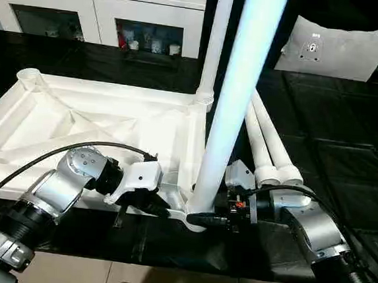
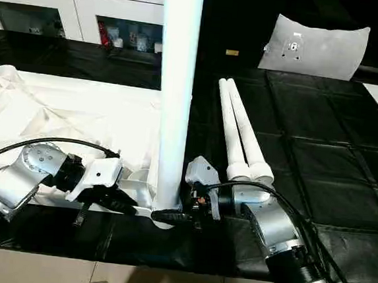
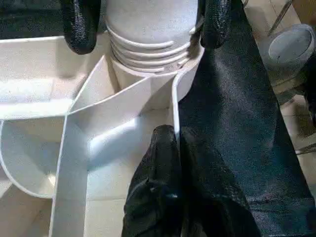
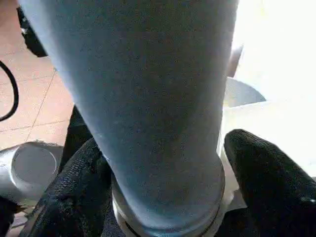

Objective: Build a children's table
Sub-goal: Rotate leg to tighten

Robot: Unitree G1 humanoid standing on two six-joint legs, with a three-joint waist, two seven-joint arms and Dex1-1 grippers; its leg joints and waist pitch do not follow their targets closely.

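**Near-corner leg: vertical axis, right gripper straddling its base**

1. Right gripper (image 2: 177, 217): reaches in level from 3 o'clock toward the near right corner of the tabletop. Its two black fingers stand spread, one on each side of the upright leg (image 2: 177, 81), at the threaded collar just above the socket. In the right wrist view the fingers (image 4: 269, 168) flank the leg base; a firm clamp cannot be confirmed.

2. Left gripper (image 1: 145, 207): reaches in from 9 o'clock. Its fingers (image 3: 165, 163) are pressed together on the thin rim wall of the tabletop (image 1: 78, 122), just beside the corner socket (image 3: 148, 74), holding the top steady.

3. Governing relation: the leg's long axis runs straight up from the socket, at right angles to both grippers' line of approach. The right gripper is the one at the leg; the left is on the top. Any further seating or turning would, in all likelihood, act about this vertical axis.

4. Tabletop position: upside down on the black mat, ribs upward, extending toward 10 o'clock.

5. Farther out: a second leg (image 1: 214, 44) stands in the far right corner socket. Two spare legs (image 2: 240, 129) lie side by side on the mat at 1 o'clock of the right gripper, long axes running away from the robot, thick ends nearest. One far-left socket (image 1: 29, 76) is unfilled.
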